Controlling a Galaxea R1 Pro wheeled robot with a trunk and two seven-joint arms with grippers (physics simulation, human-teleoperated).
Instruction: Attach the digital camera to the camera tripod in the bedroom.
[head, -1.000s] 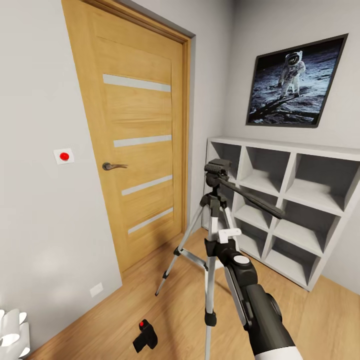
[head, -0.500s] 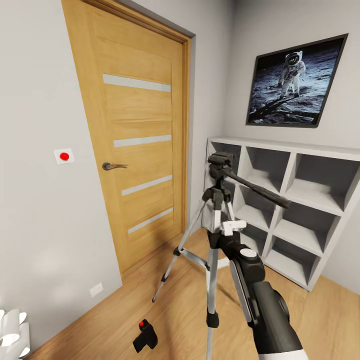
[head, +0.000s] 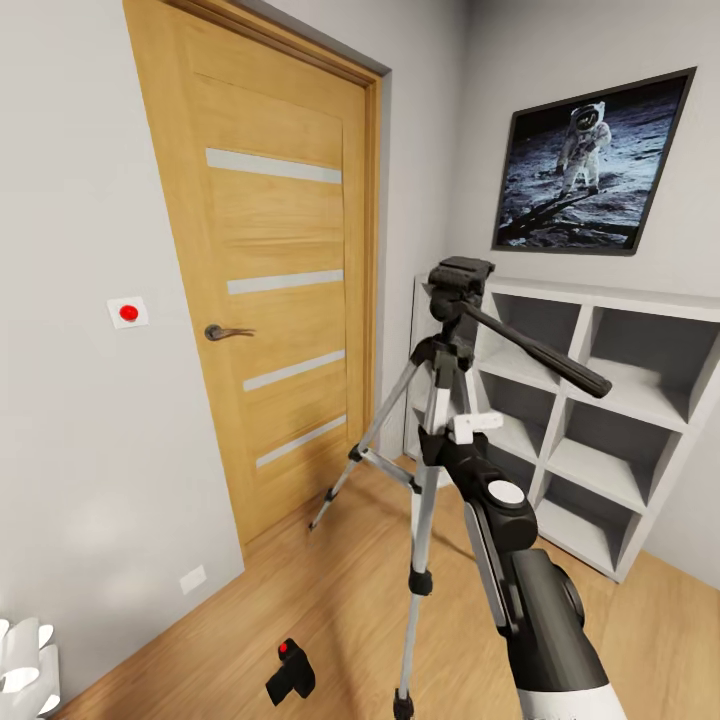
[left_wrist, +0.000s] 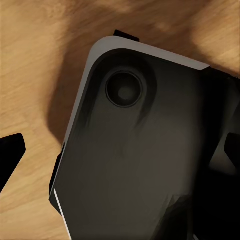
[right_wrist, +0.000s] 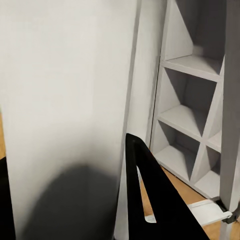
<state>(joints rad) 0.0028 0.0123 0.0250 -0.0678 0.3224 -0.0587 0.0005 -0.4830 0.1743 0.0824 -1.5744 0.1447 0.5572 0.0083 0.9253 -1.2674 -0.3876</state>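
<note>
The camera tripod (head: 437, 400) with silver legs stands tilted before the white shelf. Its dark grey head (head: 460, 275) is on top, and the long black handle (head: 540, 355) points right. My right gripper (head: 440, 445) is shut on the tripod just below its leg joint. In the right wrist view a silver leg (right_wrist: 65, 100) looms close beside a black finger (right_wrist: 150, 200). The digital camera (head: 290, 672), black with a red button, lies on the wood floor near the wall, left of the tripod. My left gripper (left_wrist: 120, 150) hangs open over the floor, nothing between its fingertips.
The oak door (head: 270, 300) is shut, behind and left of the tripod. A white cube shelf (head: 600, 400) lines the right wall under an astronaut poster (head: 590, 165). A red wall button (head: 128, 312) sits left of the door. A dark part of my base (left_wrist: 140, 165) shows under the left wrist.
The tripod has risen and shifted slightly right in my right gripper, its head now higher against the shelf and its feet lifted. The camera has not moved.
</note>
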